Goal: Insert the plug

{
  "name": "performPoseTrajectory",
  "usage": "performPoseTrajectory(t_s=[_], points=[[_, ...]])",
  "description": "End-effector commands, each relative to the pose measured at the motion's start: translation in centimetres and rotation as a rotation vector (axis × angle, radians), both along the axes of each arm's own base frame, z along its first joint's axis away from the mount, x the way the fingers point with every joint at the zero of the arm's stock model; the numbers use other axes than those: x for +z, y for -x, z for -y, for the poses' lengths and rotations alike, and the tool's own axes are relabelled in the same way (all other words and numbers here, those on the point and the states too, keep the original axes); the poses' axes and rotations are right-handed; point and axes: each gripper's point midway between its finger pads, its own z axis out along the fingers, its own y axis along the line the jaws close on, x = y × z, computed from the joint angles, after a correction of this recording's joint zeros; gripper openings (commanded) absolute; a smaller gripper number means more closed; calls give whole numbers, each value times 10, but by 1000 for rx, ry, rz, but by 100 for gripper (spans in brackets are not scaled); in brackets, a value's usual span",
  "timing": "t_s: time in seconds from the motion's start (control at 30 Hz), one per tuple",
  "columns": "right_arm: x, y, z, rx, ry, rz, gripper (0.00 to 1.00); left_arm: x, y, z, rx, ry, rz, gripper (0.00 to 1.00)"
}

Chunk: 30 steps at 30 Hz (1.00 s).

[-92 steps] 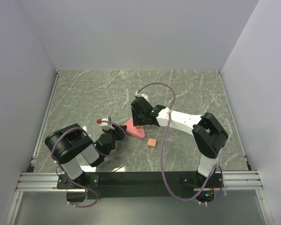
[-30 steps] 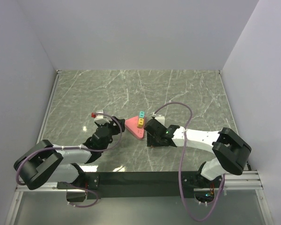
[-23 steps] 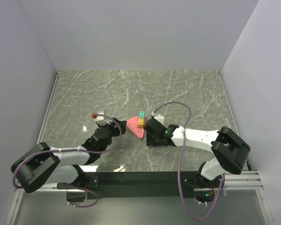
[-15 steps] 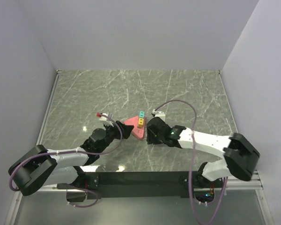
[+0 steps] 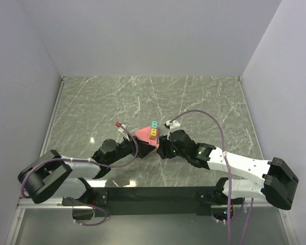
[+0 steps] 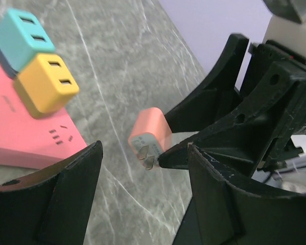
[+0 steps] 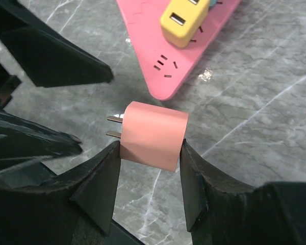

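My right gripper is clenching a salmon plug between both fingers, its two prongs pointing toward the left arm. The plug is hanging just off the tip of the pink triangular power strip, not touching it. The strip is lying midway between the left and right edges of the marble tabletop, nearer the near edge. A yellow plug and a teal plug are sitting in it. My left gripper is gaping wide, released, facing the salmon plug.

A lab test booth: plain white walls box in a marbled tabletop.
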Motion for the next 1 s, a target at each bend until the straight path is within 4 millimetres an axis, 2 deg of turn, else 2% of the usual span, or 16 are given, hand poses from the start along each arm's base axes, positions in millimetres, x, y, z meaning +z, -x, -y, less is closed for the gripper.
performPoseTrajectory(t_s=[0.0,0.57,0.7,0.97], points=[[17,-4,-14,43,-47,68,0,30,10,17,-106,106,43,72],[25,2,-23,80,-75,101,0,19,5,28,-121,108,-8,71],[26,5,-22,82,-77,106,0,14,1,24,-77,124,-45,71],[25,8,-16,72,-83,106,0,20,-5,15,-14,137,-26,71]])
